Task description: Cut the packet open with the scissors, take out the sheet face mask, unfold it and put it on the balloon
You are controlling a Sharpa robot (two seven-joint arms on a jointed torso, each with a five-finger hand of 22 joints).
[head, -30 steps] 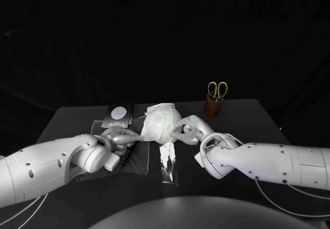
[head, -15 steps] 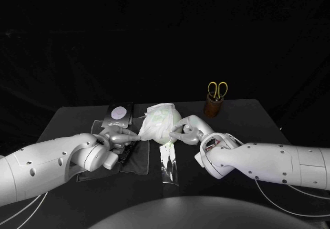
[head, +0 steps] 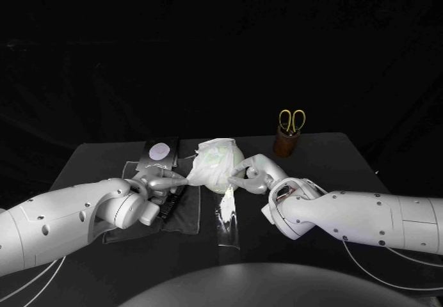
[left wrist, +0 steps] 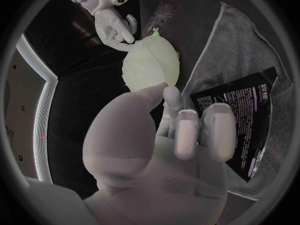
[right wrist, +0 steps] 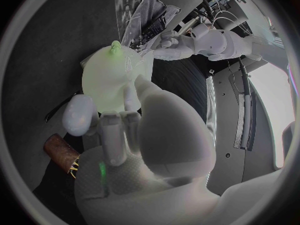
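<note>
A pale balloon stands at the table's middle with the white sheet mask draped over it. My left hand pinches the mask's lower left edge. My right hand pinches the mask at the balloon's right side. In the left wrist view the balloon lies beyond my fingertips, with the right hand on its far side. In the right wrist view the balloon sits against my fingers, and the left hand is behind it. The scissors, yellow-handled, stand in a brown holder.
A black packet lies on a grey cloth to the balloon's left, seen again as the packet in the left wrist view. A clear film strip lies in front of the balloon. The holder stands at the back right.
The left hand has barely moved the mask's lower left edge against the balloon. The right hand has stayed in place.
</note>
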